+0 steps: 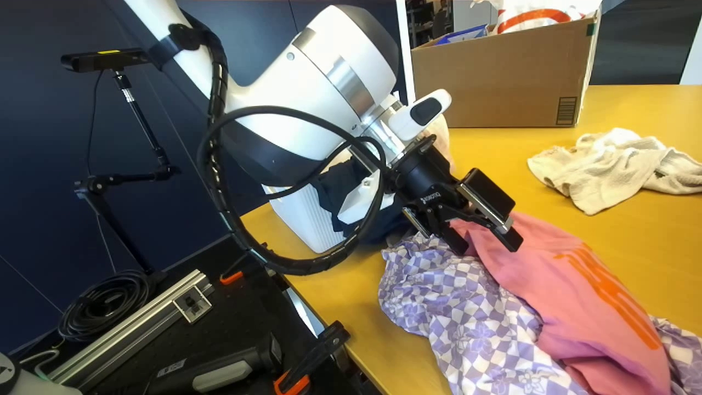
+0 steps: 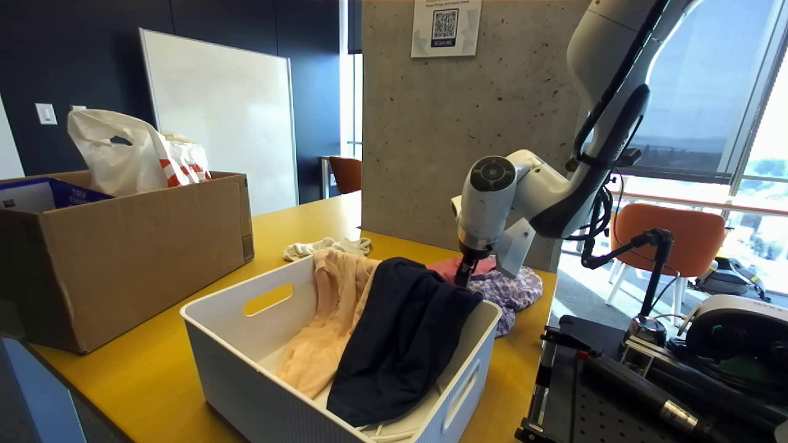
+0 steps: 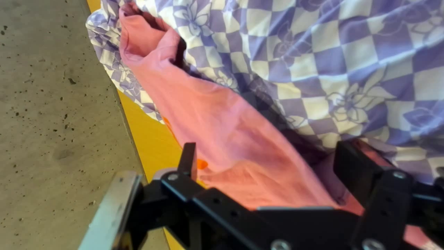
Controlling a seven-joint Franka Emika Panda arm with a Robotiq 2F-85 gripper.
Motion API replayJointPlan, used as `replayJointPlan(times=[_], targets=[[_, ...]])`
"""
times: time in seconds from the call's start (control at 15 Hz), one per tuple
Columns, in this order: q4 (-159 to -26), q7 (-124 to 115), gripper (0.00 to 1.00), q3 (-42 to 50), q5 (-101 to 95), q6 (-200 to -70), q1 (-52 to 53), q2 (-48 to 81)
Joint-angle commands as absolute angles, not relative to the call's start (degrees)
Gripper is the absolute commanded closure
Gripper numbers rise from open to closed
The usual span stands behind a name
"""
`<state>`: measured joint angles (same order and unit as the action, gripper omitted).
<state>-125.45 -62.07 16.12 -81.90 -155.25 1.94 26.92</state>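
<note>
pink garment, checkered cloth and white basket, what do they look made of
Pink garment: likely matte cotton-type knit, draping in soft folds. Checkered cloth: probably thin woven cotton or a blend, matte, with many creases; exact fibre can't be told. White basket: seems molded plastic, low sheen, with stiff ribbed walls and cut-out handles.

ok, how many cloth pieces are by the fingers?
2: a pink cloth, seen between the fingers in the wrist view, and a purple-and-white checked cloth, bunched beside it and partly underneath. More could be hidden in the folds.
</note>
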Motion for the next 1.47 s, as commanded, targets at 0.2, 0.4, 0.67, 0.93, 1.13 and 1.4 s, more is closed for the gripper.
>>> replayJointPlan(times=[0.2,0.4,0.67,0.93,1.13,1.4], targets=[[-125.0,-66.4,0.0,18.4,-85.3,-156.7,1.0,28.5],[-123.6,-72.7,0.0,20.4,-89.4,-156.6,1.4,29.2],[-121.7,-81.4,0.0,20.5,-93.1,-155.6,1.9,31.0],[-120.2,-89.1,0.0,20.1,-95.9,-154.6,2.9,33.1],[-120.1,-93.6,0.28,20.3,-98.9,-154.2,3.3,33.7],[-121.1,-97.9,0.58,20.4,-102.2,-153.3,3.6,33.0]])
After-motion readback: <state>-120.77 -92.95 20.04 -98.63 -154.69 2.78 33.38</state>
